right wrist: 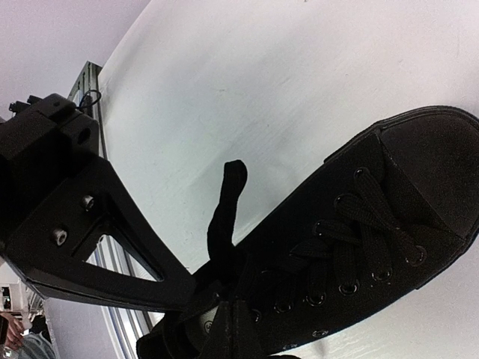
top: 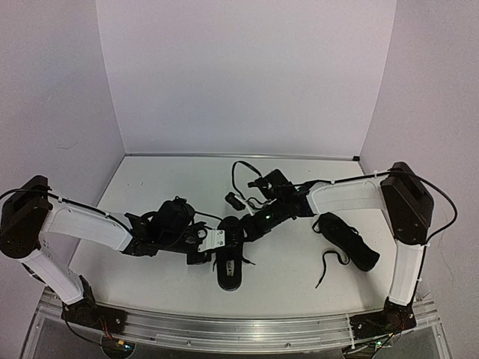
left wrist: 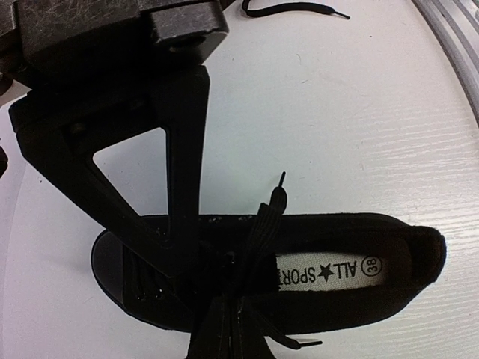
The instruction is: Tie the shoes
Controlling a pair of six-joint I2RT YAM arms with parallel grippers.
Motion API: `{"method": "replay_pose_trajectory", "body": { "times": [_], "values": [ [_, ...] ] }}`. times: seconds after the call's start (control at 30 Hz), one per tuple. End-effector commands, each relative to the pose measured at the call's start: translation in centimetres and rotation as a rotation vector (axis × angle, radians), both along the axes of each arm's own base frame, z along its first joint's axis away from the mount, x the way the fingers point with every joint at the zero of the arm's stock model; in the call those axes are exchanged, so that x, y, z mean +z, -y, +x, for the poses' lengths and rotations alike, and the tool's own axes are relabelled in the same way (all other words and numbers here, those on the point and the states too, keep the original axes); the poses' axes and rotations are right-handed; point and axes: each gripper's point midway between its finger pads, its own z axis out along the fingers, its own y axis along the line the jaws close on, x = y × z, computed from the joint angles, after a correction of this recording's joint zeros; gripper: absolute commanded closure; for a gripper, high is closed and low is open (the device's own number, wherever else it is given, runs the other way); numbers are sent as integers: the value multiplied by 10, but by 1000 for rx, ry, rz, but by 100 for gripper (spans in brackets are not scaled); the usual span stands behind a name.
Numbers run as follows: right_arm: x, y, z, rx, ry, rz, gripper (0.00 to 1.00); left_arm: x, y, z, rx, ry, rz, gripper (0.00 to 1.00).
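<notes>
You have both arms bent low and inward over the middle shoe (top: 230,271), the right gripper (top: 239,229) pinching its lace (right wrist: 223,218), the left gripper (top: 221,247) with a grip I cannot judge, the second shoe (top: 350,243) lying apart at 3 o'clock, and the table (top: 172,183) stretching toward 12 o'clock.

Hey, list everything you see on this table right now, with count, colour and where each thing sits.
centre shoe: one, black, near middle of the table
right-side shoe: one, black, apart, by the right arm
loose lace: one, black, trailing from the right-side shoe
table: one, white, under everything
rail: one, silver, near edge
left gripper: one, black, at the centre shoe's laces
right gripper: one, black, at the same laces
</notes>
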Motion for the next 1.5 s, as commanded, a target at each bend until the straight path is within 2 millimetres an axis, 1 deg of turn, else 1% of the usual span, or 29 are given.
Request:
{"method": "replay_pose_trajectory", "body": {
  "times": [0.0,0.2,0.43,0.6,0.9,1.07,1.23,1.47],
  "values": [
    [9,-9,5,12,22,39,100,17,5,-3,-1,0,-70,99],
    [11,-9,5,10,24,40,100,9,9,2,25,-20,-64,97],
    [13,-8,5,6,30,43,100,4,15,7,45,-35,-77,99],
    [16,-8,6,4,36,46,100,-3,16,15,87,-41,-67,100],
    [20,-7,4,2,38,62,100,3,17,21,146,-85,-124,100],
    [21,-7,3,0,34,71,100,10,14,24,170,-122,-175,100],
    [20,-6,2,-5,33,74,100,12,10,26,186,-154,-215,100],
    [23,-6,3,-12,41,79,100,1,11,29,197,-185,-212,100]
  ]
}}
